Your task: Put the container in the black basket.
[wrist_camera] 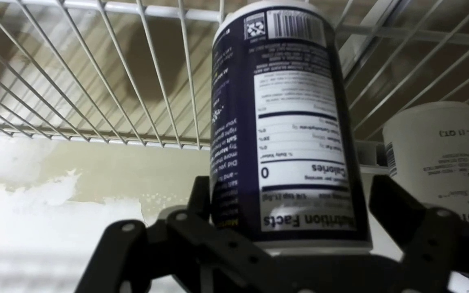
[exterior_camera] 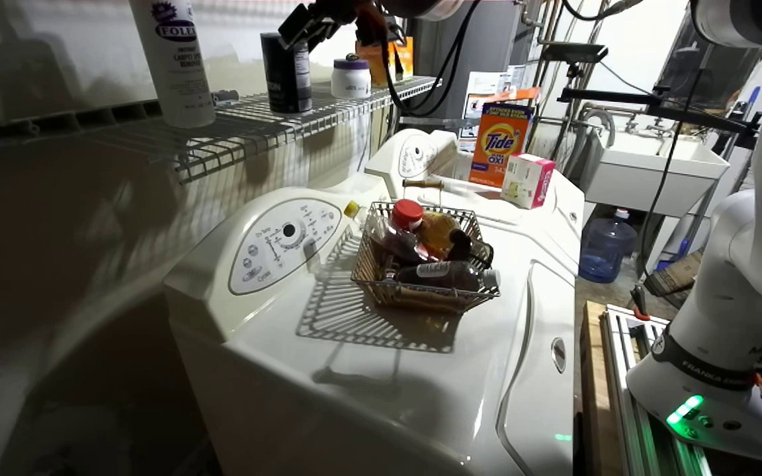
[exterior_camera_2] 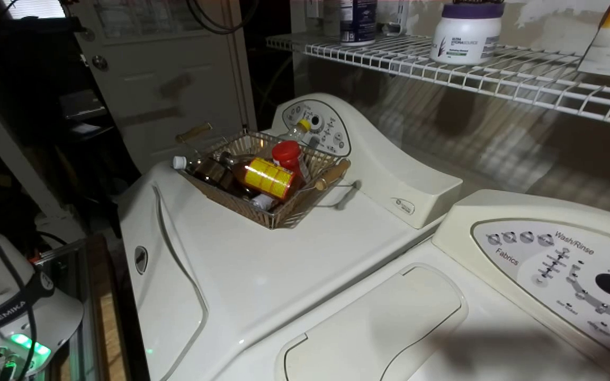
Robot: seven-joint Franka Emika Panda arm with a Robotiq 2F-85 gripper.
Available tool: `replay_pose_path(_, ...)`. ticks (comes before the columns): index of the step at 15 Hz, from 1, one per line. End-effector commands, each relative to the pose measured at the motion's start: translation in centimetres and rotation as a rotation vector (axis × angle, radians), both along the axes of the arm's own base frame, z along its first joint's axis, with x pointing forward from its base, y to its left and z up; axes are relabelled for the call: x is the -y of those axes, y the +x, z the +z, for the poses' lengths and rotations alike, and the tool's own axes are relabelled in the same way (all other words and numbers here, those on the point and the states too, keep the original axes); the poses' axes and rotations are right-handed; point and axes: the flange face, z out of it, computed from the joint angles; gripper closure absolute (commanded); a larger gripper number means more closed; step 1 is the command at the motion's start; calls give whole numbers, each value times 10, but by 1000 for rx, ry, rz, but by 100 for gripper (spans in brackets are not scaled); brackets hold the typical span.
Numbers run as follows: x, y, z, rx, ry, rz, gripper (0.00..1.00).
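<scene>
Claw [wrist_camera: 290,179], at the top of the upright dark canister [wrist_camera: 279,130] on the wire shelf [wrist_camera: 157,11], higher than the wire basket [exterior_camera: 394,295] holding several bottles [exterior_camera: 444,271], is spread wide astride the canister, any grip indeterminable, with the white bottle [exterior_camera: 176,66] and purple-lidded jar [exterior_camera: 351,82] to either side.

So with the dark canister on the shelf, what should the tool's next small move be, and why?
Probably close the tool on the dark canister. In the wrist view the canister appears between its fingers, with a thin gap on the picture's right, and an exterior view shows it upright on the wire shelf. A grip should likely come before lifting toward the wire basket.
</scene>
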Motion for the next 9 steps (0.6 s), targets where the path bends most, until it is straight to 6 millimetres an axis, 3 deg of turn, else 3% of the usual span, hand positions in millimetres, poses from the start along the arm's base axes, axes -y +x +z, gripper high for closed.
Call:
replay_pose_path(1,-1,17,-2,20,21,-15,0)
replay_pose_path(2,-1,19,-3,21,24,-15,0)
replay_pose_path(4,1,22,-4,27,36,-23,28)
replay_pose_path(5,2,23,-3,33,46,-24,33)
replay_pose_path(9,3,17,3,35,72,-37,38)
